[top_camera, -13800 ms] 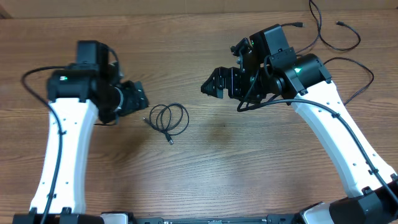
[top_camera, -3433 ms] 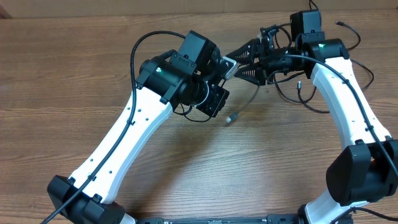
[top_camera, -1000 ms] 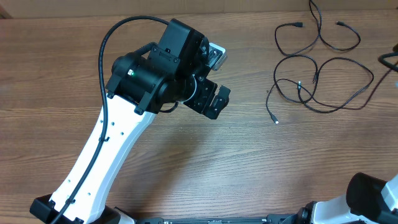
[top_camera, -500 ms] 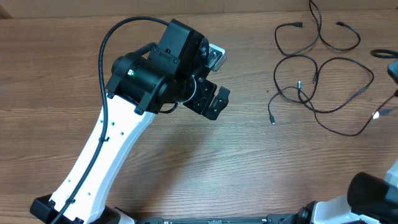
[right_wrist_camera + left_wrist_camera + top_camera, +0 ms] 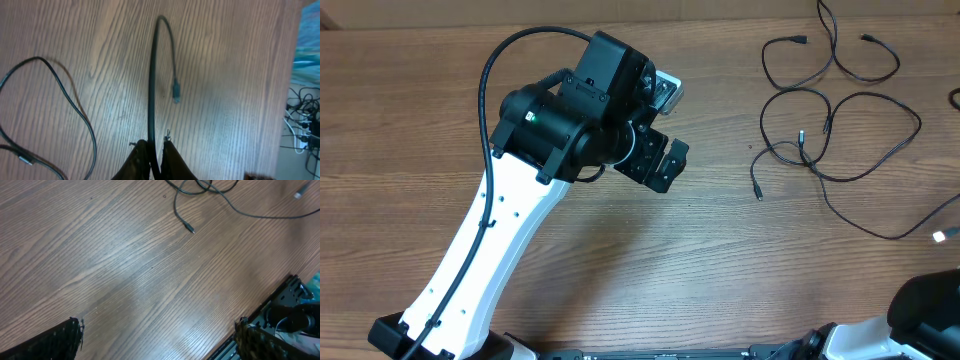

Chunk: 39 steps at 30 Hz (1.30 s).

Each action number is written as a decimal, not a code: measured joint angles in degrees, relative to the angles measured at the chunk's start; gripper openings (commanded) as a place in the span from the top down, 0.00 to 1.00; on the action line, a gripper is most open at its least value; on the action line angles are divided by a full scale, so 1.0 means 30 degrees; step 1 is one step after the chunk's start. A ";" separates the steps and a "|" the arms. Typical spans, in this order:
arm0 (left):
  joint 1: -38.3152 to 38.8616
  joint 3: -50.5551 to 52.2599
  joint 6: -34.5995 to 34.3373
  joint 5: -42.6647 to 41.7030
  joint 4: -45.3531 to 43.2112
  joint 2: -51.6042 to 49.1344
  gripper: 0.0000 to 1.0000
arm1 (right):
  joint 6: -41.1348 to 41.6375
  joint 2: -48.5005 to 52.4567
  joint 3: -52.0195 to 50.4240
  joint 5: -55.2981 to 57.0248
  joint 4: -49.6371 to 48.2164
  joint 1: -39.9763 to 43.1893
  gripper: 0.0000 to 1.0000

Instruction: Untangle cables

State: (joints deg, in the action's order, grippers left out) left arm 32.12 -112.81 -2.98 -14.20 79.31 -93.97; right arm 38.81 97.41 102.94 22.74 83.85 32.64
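Right gripper (image 5: 154, 151) pinches a black cable (image 5: 151, 80); left gripper (image 5: 160, 330) stands wide apart.

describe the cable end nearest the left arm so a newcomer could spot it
Find the cables on the table's right side. One strand trails toward the near edge from their left edge, ending in a plug. No other end lies this far left, outside the loops.

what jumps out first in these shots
The big white-and-black left arm fills the overhead view's left and middle, the left gripper open over the wooden table. At the upper right, loose black cables sprawl in wavy loops, and the right gripper pinches one strand near the table's edge.
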 measured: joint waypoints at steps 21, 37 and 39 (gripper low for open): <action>0.0000 0.0000 0.0000 0.0138 0.0007 0.0000 0.01 | 0.0044 0.0408 -0.5748 -0.1151 -0.4138 0.0000 0.00; 0.0000 0.0000 0.0000 0.0189 0.0087 0.0000 0.00 | -0.0328 0.0554 -0.7038 -0.2514 -0.5115 0.0000 0.33; 0.0000 0.0000 0.0000 0.0189 0.0087 0.0000 0.00 | -0.0321 0.0576 -0.7621 -0.2506 -0.5690 -0.0007 0.49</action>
State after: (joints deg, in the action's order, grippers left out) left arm 32.12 -112.81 -2.98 -13.63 79.57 -93.97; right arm 37.85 99.13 80.07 15.22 66.78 32.62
